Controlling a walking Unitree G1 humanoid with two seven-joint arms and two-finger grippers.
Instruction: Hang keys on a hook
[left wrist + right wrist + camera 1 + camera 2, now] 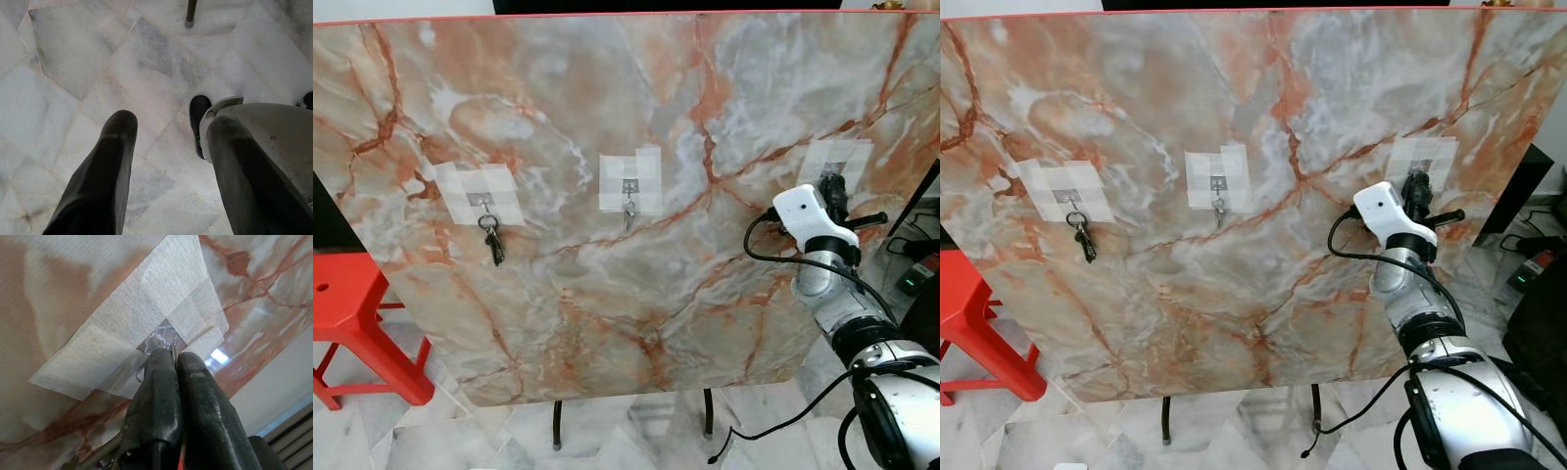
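Observation:
An upright marble board (607,294) carries three white tape patches, each with a small hook. A bunch of keys (493,240) hangs from the left hook. The middle hook (628,211) holds a small key. My right gripper (829,191) is raised to the right patch (842,155). In the right wrist view my right gripper (174,355) is shut on a thin metal key ring (141,373), its tips right against the clear hook (160,339). Keys (83,461) dangle under the fingers. My left gripper (171,122) hangs open over the floor.
A red stool (352,313) stands left of the board. The board's thin dark legs (556,426) rest on the pale marble floor. Cables and black equipment (915,274) lie to the right. My own foot (199,122) is below the left gripper.

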